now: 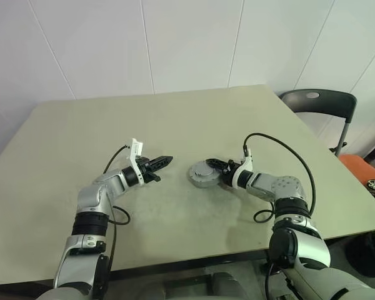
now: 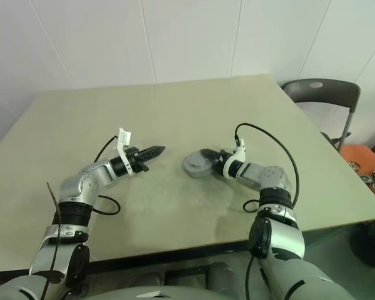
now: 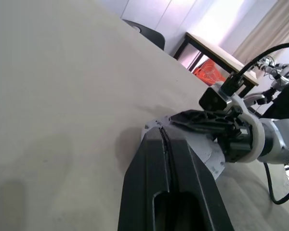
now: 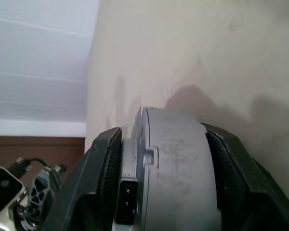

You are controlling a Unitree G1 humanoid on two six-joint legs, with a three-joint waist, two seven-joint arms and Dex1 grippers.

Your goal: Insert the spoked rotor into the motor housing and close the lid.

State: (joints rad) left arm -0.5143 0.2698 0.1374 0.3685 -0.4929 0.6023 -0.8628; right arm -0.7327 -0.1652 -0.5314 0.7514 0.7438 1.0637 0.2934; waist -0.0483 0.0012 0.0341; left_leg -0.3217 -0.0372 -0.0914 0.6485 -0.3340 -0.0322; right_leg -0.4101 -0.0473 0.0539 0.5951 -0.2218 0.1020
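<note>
The motor housing (image 1: 202, 177), a short round grey cup, is held just over the table (image 1: 112, 131) right of centre. Its top is a flat grey face that looks like the lid (image 1: 204, 170) seated on it. The spoked rotor is hidden. My right gripper (image 1: 215, 172) reaches in from the right. Its two black fingers (image 4: 103, 163) press on opposite sides of the housing (image 4: 178, 168). My left gripper (image 1: 166, 160) is shut and empty. It hovers level just left of the housing and points toward it. In the left wrist view its tips (image 3: 162, 132) are close to the housing (image 3: 209, 156).
A dark chair (image 1: 319, 102) stands beyond the table's far right corner. An orange bin (image 1: 361, 167) sits on the floor to the right. The table's front edge runs close under both arms. A white wall backs the table.
</note>
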